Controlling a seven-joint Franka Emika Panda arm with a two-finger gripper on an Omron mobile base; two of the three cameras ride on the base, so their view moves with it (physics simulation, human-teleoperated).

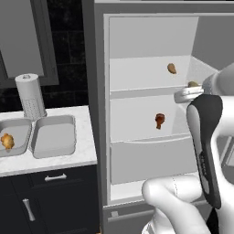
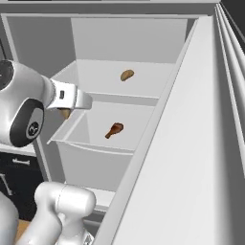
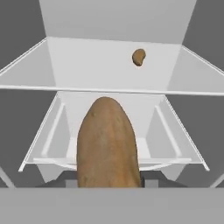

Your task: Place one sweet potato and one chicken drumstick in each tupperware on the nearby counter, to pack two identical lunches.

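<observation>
With the grey fridge (image 1: 103, 114) standing open, its white shelves (image 2: 139, 76) hold two items. On the upper shelf, toward the back, lies a small tan-brown rounded sweet potato (image 1: 172, 68); in the hand view it sits at about 1 o'clock (image 3: 138, 57). On the shelf below rests a small dark reddish-brown chicken drumstick (image 1: 159, 120), bulbous end up, bone end down (image 2: 114, 129). At the front edge of the upper shelf, the two-finger gripper (image 1: 194, 87) is at a long smooth tan sweet potato (image 3: 107, 144), which stands between the finger tips in the hand view; the jaws are closed against it as far as can be told, though the fingers themselves are hidden.

On the white marble-look counter (image 1: 87, 141), at 9 o'clock from the fridge, two light-grey rectangular tupperware trays sit side by side, touching. The left tray (image 1: 20, 125) contains one orange-brown piece of food (image 1: 7, 141); its kind is too small to tell. The right tray (image 1: 55, 135) holds nothing. Behind them stands a white paper towel roll (image 1: 29, 95).
</observation>
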